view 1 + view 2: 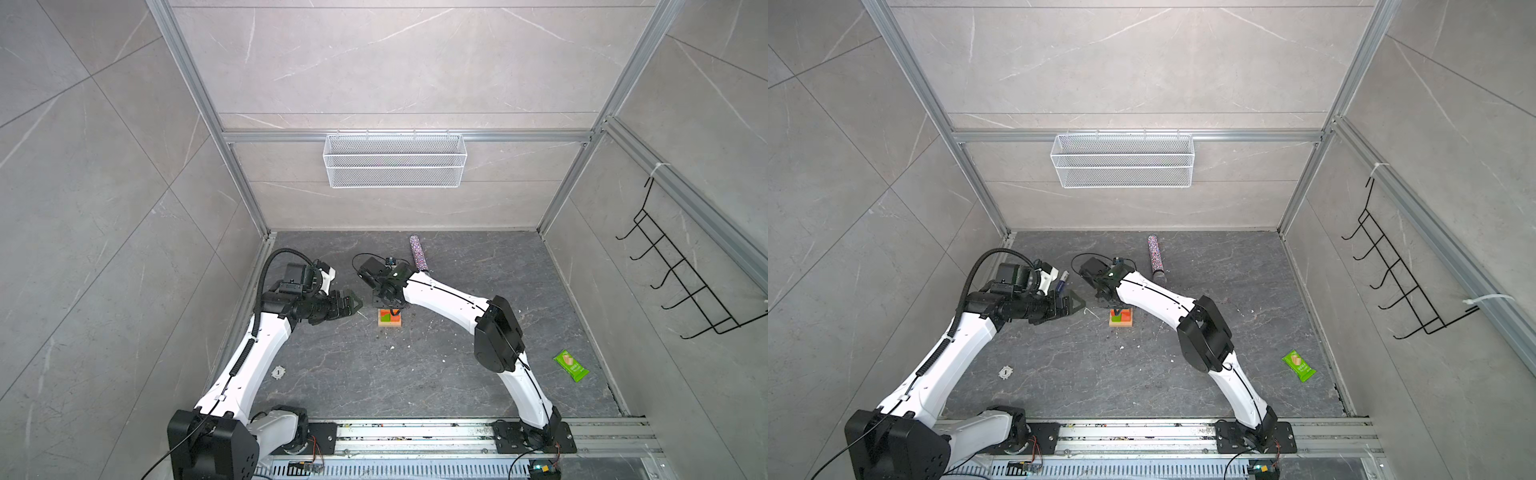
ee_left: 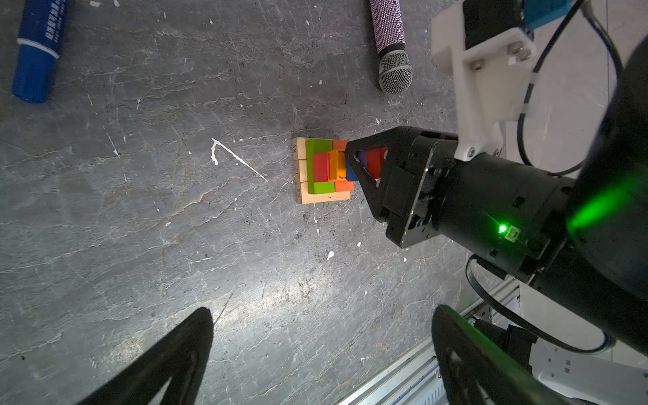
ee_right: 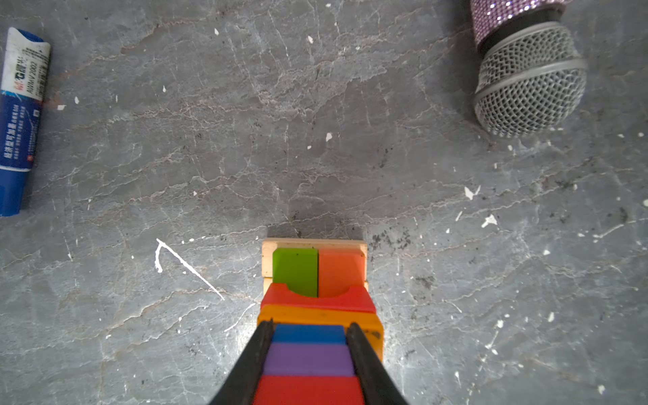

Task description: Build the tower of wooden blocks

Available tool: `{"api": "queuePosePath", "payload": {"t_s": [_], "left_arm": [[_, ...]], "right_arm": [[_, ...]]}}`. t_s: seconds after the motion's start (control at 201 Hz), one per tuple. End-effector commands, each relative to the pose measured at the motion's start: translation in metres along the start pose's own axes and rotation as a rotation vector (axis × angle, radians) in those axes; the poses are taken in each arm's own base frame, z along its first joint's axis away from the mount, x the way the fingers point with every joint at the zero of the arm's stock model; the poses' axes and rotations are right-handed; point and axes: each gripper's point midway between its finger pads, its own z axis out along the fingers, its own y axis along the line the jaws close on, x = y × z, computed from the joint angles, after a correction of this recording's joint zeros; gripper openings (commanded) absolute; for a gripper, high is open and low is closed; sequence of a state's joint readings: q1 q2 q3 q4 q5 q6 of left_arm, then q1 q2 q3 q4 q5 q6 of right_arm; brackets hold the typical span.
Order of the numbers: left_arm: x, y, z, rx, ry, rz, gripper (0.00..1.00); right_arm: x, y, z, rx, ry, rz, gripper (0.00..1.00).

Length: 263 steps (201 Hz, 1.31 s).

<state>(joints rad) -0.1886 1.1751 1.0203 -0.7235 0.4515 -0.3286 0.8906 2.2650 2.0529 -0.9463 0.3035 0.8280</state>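
R gripper (image 3: 310, 326) narrow, closed at top of stepped tower of coloured wood blocks (image 3: 340, 273): black fingers (image 3: 249, 364) touch both sides of small wooden cubes (blue cube (image 3: 308, 333), purple cube (image 3: 308, 359), red cube (image 3: 308, 389)). L gripper (image 2: 322, 314) wide open, near tower's left side, not touching. Tower upright, approx. mid of dark grey stone table (image 1: 436, 374): tan base, green + orange layer, cubes at top. Blue marker pen (image 2: 36, 52), glittery pink microphone (image 2: 391, 45) lie farther back, apart. Green snack packet (image 1: 570, 365) far R.

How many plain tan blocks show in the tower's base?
3, side by side: one edge tan block, the middle one, the other edge one. More may be hidden.
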Motion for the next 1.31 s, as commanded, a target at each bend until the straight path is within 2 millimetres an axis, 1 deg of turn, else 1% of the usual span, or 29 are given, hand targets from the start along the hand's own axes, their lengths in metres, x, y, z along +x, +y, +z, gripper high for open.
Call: {"api": "queuePosePath", "payload": {"t_s": [0.0,0.478,0.667,0.782,1.13,1.304], "left_arm": [[-0.004,-0.006,-0.004,0.031,-0.023,0.022,0.99],[-0.004,-0.006,-0.004,0.031,-0.024,0.022,0.99],[-0.004,-0.006,-0.004,0.030,-0.024,0.021,0.99],[-0.003,-0.005,-0.004,0.030,-0.023,0.020,0.99],[-0.004,-0.006,-0.004,0.031,-0.024,0.021,0.99],[-0.004,-0.006,-0.004,0.029,-0.024,0.023,0.99]], "right_arm": [[0.006,-0.009,0.011,0.052,0.020,0.002,0.06],[0.005,-0.014,0.007,0.070,0.009,0.004,0.06],[0.006,-0.014,0.007,0.069,0.011,0.003,0.07],[0.006,-0.013,0.008,0.062,0.014,0.001,0.09],[0.002,-0.009,0.005,0.044,0.003,-0.006,0.30],[-0.004,-0.005,-0.002,0.027,-0.009,-0.020,0.39]]}}
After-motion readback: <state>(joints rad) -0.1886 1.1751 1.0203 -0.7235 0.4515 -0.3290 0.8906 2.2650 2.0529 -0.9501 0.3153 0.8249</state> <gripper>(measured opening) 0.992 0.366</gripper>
